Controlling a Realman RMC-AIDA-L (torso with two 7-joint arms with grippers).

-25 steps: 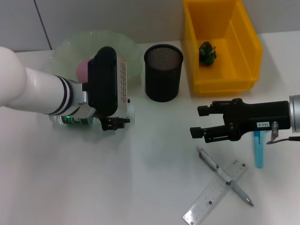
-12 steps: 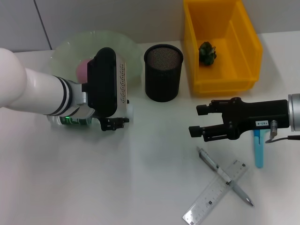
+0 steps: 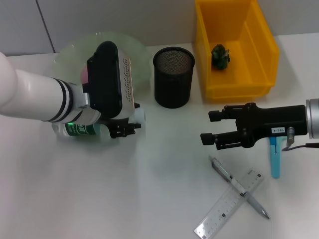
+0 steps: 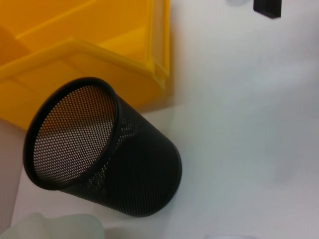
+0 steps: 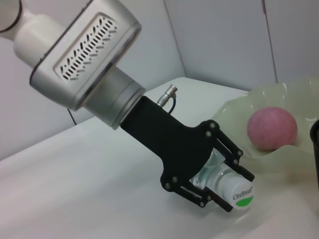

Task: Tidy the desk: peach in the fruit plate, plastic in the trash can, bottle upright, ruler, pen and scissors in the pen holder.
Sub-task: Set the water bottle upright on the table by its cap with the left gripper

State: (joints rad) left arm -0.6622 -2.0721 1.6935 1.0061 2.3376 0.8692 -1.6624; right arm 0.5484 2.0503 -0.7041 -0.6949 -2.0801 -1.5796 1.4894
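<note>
My left gripper (image 3: 125,125) is shut on the bottle (image 3: 79,130), a clear one with a green label and a white cap (image 5: 238,191), lying tilted on the table just in front of the pale green fruit plate (image 3: 135,56). The pink peach (image 5: 272,128) rests in that plate. Crumpled dark green plastic (image 3: 220,56) lies in the yellow trash can (image 3: 238,91). The black mesh pen holder (image 3: 173,77) stands between plate and can. My right gripper (image 3: 209,128) hovers open with nothing in it, above the pen (image 3: 239,188) crossing the ruler (image 3: 227,208). The blue-handled scissors (image 3: 274,160) lie partly under the right arm.
The pen holder (image 4: 104,159) and the trash can (image 4: 75,50) stand close together at the back. A grey wall runs behind the table.
My left arm has turned and shifted slightly toward the back, carrying the bottle's cap end with it. The right gripper has barely moved.
</note>
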